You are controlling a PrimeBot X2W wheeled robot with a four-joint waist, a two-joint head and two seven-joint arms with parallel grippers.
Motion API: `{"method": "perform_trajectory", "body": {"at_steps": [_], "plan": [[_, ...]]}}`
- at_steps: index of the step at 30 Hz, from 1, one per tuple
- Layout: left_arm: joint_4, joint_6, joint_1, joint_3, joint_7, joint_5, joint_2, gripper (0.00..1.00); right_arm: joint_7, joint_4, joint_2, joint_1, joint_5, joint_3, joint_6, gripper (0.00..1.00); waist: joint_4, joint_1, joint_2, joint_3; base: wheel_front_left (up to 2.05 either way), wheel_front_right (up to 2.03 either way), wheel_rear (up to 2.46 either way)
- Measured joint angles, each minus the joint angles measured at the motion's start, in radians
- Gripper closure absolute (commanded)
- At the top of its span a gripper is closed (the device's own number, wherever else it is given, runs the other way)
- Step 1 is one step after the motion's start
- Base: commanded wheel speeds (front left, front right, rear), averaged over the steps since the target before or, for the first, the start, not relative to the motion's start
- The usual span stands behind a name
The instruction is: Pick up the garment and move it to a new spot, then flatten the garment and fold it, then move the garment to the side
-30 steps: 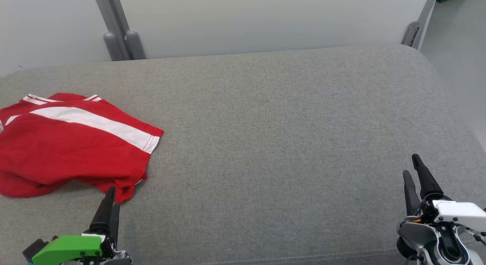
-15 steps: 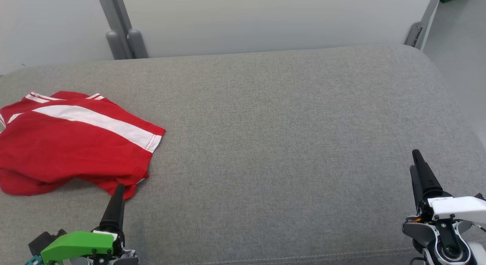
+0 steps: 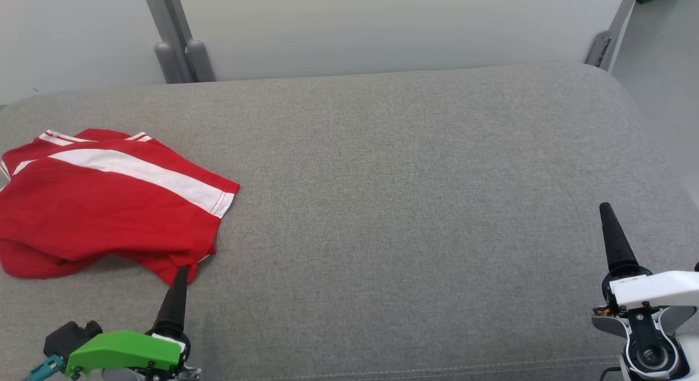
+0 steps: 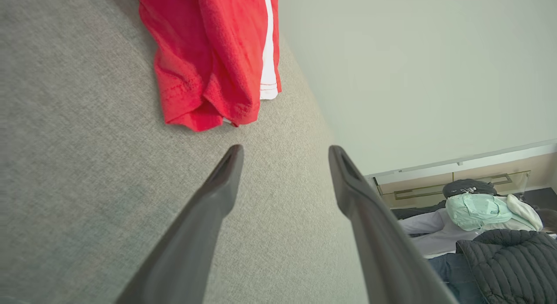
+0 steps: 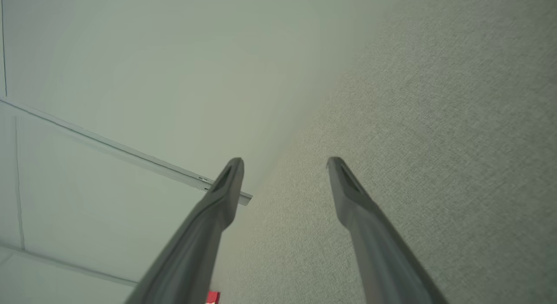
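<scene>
- The left claw (image 4: pixel 286 148) hangs over the grey bench (image 4: pixel 65 143), fingers spread wide, nothing between them.
- The red garment (image 4: pixel 209 55), white-striped, lies crumpled just beyond, untouched.

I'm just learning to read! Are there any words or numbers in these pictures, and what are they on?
No text here can be read.
White cover behind the right gripper: a tiny dark marking, too small to read.
Red garment: only white stripes, no letters or numbers showing.
</scene>
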Motion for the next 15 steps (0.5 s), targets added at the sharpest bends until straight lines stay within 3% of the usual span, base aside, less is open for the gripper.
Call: {"method": "perform_trajectory", "body": {"at_steps": [9,15], "plan": [[-0.006,0.001,-0.002,-0.004,-0.029,0.166,0.012,0.00,-0.027,-0.026,-0.025,0.000,-0.174,0.035,-0.016,0.00,0.004,0.0000,0.0000,0.003,0.00,0.00,0.00],[-0.031,0.025,-0.014,-0.004,-0.051,0.305,0.021,0.00,-0.047,-0.035,-0.040,0.000,-0.299,0.063,-0.027,0.00,0.009,0.0000,0.0000,0.006,0.00,0.00,0.00]]}}
